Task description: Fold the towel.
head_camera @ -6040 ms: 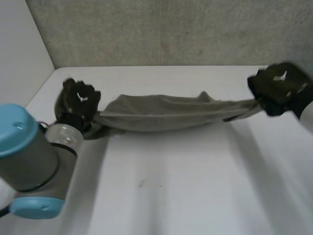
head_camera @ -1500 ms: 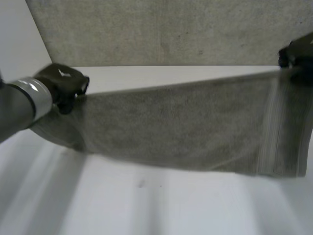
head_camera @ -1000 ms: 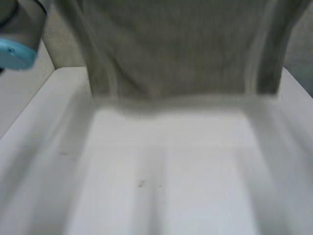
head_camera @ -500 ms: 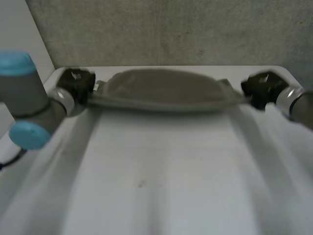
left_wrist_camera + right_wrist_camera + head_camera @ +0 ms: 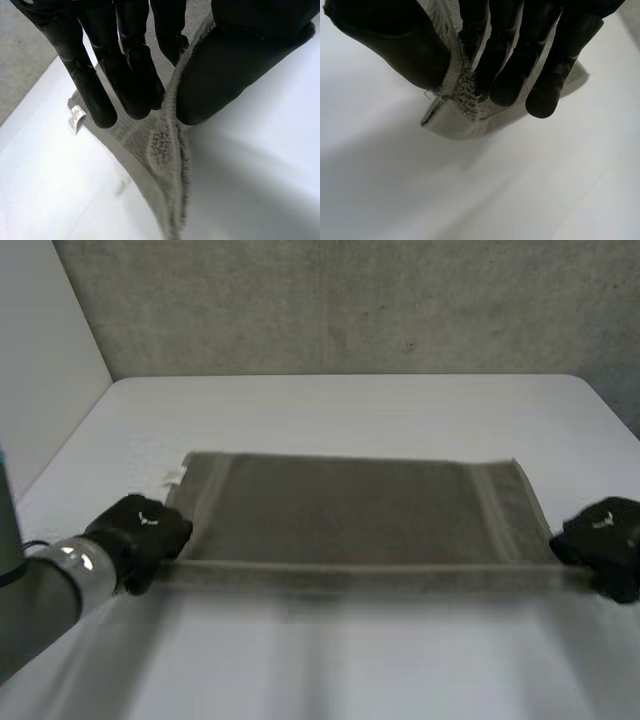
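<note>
Item: grey-brown terry towel (image 5: 350,510), rectangular, with a woven band near each short end. It is stretched out over the middle of the white counter (image 5: 350,410), long edges running side to side.

Left black hand (image 5: 140,535): it is holding the towel's near left corner. In the left wrist view, straight fingers (image 5: 125,75) are pressing the hem against the thumb (image 5: 235,65), and the cloth (image 5: 165,150) is trailing down from that pinch to the counter.

Right black hand (image 5: 605,540): it is holding the near right corner. In the right wrist view, the fingers (image 5: 520,60) and thumb (image 5: 395,45) are clamping a doubled bit of hem (image 5: 465,115) between them.

The near edge is running straight from one hand to the other. It is being held up off the counter.

Surroundings: a small white label (image 5: 175,478) is sticking out at the towel's far left corner, well apart from the left hand. A rough grey concrete wall (image 5: 350,300) is standing behind the counter, with a plain white panel (image 5: 40,360) closing its left side. The grey left forearm (image 5: 50,595) is reaching in along the counter's near left.

Hidden: each gripped bit of hem is sitting covered between thumb and fingers. The label's print is too small to read.
</note>
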Action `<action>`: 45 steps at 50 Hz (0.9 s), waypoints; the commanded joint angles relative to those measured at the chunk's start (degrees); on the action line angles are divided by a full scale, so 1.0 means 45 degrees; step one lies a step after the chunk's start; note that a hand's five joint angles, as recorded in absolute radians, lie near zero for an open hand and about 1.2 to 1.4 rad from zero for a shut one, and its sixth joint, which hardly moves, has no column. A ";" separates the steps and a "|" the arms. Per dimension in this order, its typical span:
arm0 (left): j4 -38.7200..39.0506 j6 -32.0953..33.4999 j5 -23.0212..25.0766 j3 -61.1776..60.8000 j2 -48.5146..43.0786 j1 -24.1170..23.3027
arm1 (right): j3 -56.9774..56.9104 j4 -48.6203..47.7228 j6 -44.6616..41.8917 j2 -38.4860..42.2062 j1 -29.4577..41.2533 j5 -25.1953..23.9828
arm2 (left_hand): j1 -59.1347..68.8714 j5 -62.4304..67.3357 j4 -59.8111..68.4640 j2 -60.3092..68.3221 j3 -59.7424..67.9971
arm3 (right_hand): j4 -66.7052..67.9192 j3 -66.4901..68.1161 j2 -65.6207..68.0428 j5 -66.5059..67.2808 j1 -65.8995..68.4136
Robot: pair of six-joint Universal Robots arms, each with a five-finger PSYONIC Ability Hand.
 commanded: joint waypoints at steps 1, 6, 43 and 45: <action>0.0671 0.0900 0.0082 0.0482 -0.0555 -0.0225 | 0.0098 -0.0503 -0.0262 -0.0312 -0.0355 -0.0437 | 0.2398 0.2365 0.2251 0.2273 0.2276 | 0.0657 0.0784 0.0761 0.0563 0.0780; 0.1159 0.0822 -0.0094 0.3442 -0.3243 -0.0907 | -0.1751 -0.2160 0.1629 0.2163 0.0014 -0.0516 | 0.2398 0.2365 0.2251 0.2273 0.2276 | 0.0657 0.0784 0.0761 0.0563 0.0780; 0.0749 0.0823 -0.1480 1.6849 -1.3173 -0.1533 | -1.3319 -0.4096 0.3448 1.1388 0.3200 0.3352 | -1.3157 -1.3190 -1.3305 -1.3282 -1.3279 | -1.4899 -1.4772 -1.4795 -1.4993 -1.4776; 0.0749 0.0764 -0.1500 1.6869 -1.3075 -0.1631 | -1.3339 -0.4271 0.3642 1.1174 0.3219 0.3372 | -1.3157 -1.3190 -1.3305 -1.3282 -1.3279 | -1.4899 -1.4772 -1.4795 -1.4993 -1.4776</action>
